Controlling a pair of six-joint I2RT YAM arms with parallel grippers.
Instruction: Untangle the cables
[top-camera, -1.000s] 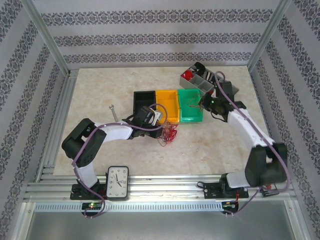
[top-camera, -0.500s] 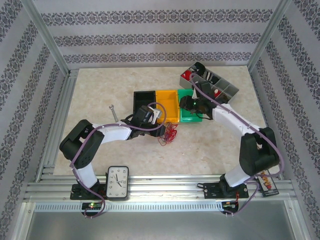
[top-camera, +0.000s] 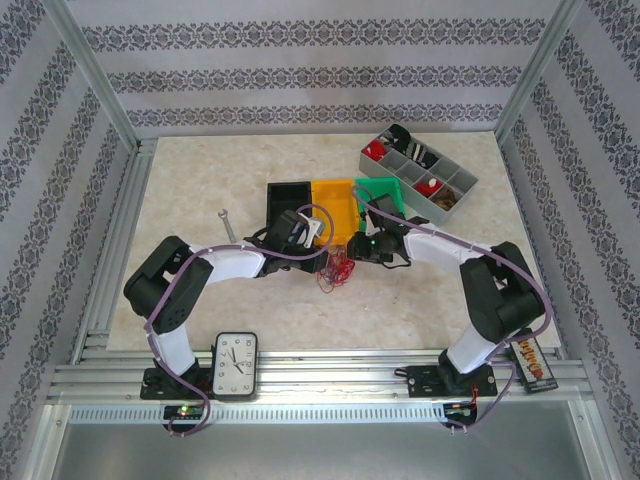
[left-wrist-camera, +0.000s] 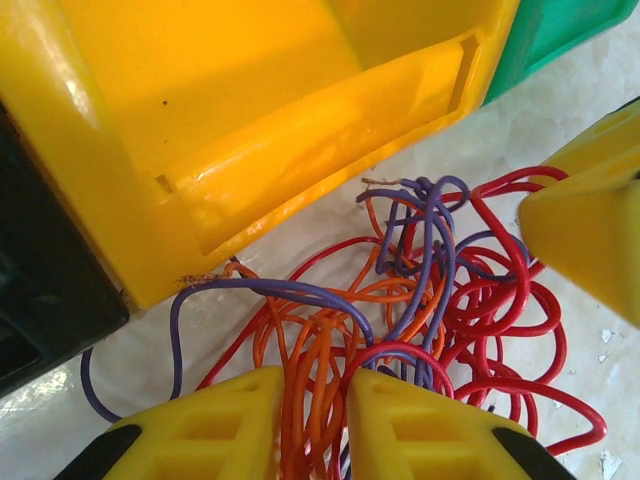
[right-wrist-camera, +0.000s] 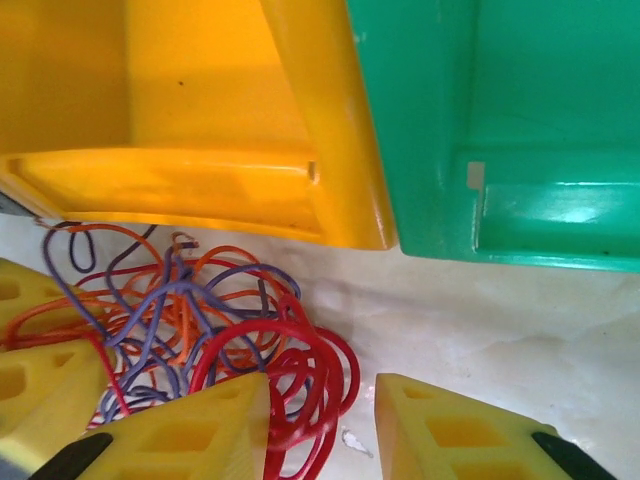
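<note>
Locate the cables (top-camera: 340, 268) on the table (top-camera: 250, 310), heaped as one red, orange and dark blue-violet tangle right up against the front of the yellow bin (left-wrist-camera: 300, 150). Note the left gripper (left-wrist-camera: 315, 385) closing on a small bundle of orange strands, with red and blue loops crossing just above the fingertips. Note the right gripper (right-wrist-camera: 322, 385) at the opposite side of the heap, jaws parted, with bare table in about half of the gap and several loops of the red coil against the inner face of one finger. Treat that red coil as not yet secured. Expect a miss or a slip on closing here, owing to wire in only about half of the gap between the jaws. Expect knot tightening on pulling apart, owing to blue strands looped through both the orange and the red. Avoid a long straight pull, at the risk of dragging the whole heap across the table instead of separating it. Watch for snagging on the lip of the yellow bin or on the corner of the green bin (right-wrist-camera: 480, 120) beside it, given wire ends touching the bin front. Guard against finger-to-finger contact, given both grippers just beside each other at the same heap. Check for stray strands caught alongside the orange bundle before lifting.
</note>
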